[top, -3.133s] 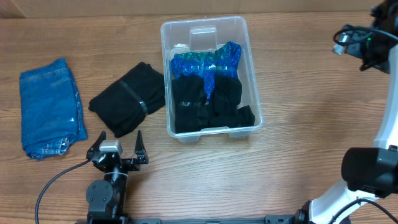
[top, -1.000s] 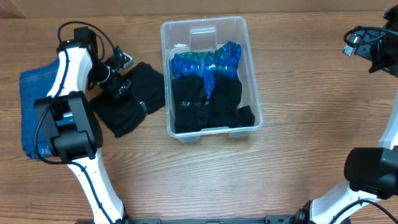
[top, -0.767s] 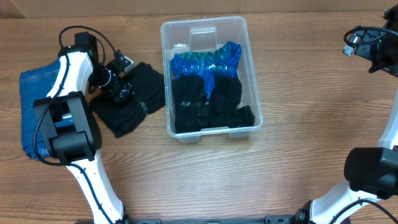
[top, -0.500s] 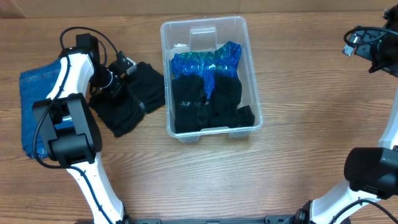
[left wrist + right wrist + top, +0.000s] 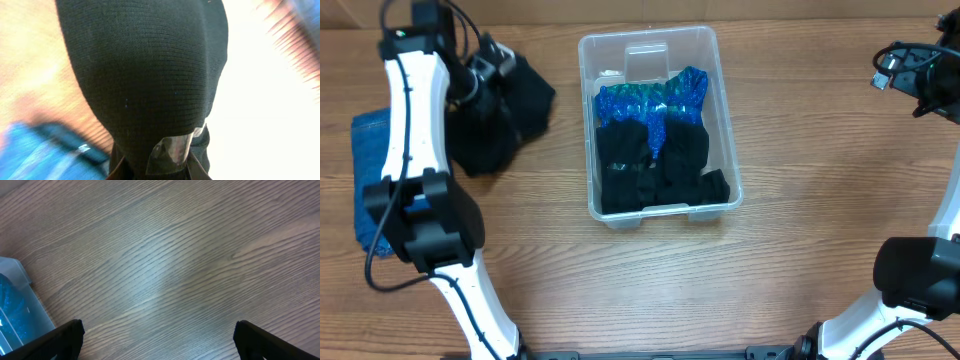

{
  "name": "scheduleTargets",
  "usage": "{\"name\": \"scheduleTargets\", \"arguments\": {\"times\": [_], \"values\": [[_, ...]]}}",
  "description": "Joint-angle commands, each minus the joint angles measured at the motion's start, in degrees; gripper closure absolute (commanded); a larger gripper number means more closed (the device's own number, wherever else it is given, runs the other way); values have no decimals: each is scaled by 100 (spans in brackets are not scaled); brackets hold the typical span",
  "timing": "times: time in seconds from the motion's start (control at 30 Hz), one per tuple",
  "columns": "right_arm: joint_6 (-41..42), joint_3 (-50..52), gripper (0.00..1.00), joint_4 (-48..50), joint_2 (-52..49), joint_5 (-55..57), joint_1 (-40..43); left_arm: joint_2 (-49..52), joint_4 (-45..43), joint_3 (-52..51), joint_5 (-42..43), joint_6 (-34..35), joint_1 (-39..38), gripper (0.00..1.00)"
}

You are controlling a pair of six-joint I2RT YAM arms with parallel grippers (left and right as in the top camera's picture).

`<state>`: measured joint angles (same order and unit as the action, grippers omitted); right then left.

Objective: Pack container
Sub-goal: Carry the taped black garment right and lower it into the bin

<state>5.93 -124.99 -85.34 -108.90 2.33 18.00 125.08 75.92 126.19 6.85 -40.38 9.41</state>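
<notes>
The clear container [image 5: 720, 120] stands in the middle of the table, holding a shiny blue garment [image 5: 650, 100] and black garments [image 5: 655, 165]. Left of it, my left gripper [image 5: 482, 75] is shut on a folded black garment [image 5: 500, 115] and holds it off the table. In the left wrist view that black garment [image 5: 145, 75] fills the middle of the frame, with a clear tape band [image 5: 170, 152] just above my left gripper [image 5: 159, 172]. My right gripper [image 5: 160, 342] is open over bare wood at the far right, with the container's corner [image 5: 15, 307] at the frame's left edge.
Folded blue jeans [image 5: 368, 165] lie at the left edge, partly behind the left arm; they show as blurred blue jeans [image 5: 40, 155] in the left wrist view. The right arm [image 5: 918, 78] hangs over the far right corner.
My left gripper has shut on the black garment and raised it off the table, up and toward the far left. The right arm has not moved.
</notes>
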Motion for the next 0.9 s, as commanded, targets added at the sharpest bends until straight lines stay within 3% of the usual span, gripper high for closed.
{"name": "scheduleTargets", "arguments": {"times": [0.0, 0.23, 0.43, 0.87], "values": [[7, -98, 0, 13, 76, 15, 7, -890, 254, 789, 63, 125, -459, 96], [7, -98, 0, 13, 76, 15, 9, -2002, 339, 1204, 162, 120, -2177, 96], [7, -98, 0, 13, 76, 15, 7, -1895, 422, 1187, 374, -33, -3805, 96], [7, -98, 0, 13, 76, 15, 9, -693, 1370, 1187, 378, -140, -4269, 96]]}}
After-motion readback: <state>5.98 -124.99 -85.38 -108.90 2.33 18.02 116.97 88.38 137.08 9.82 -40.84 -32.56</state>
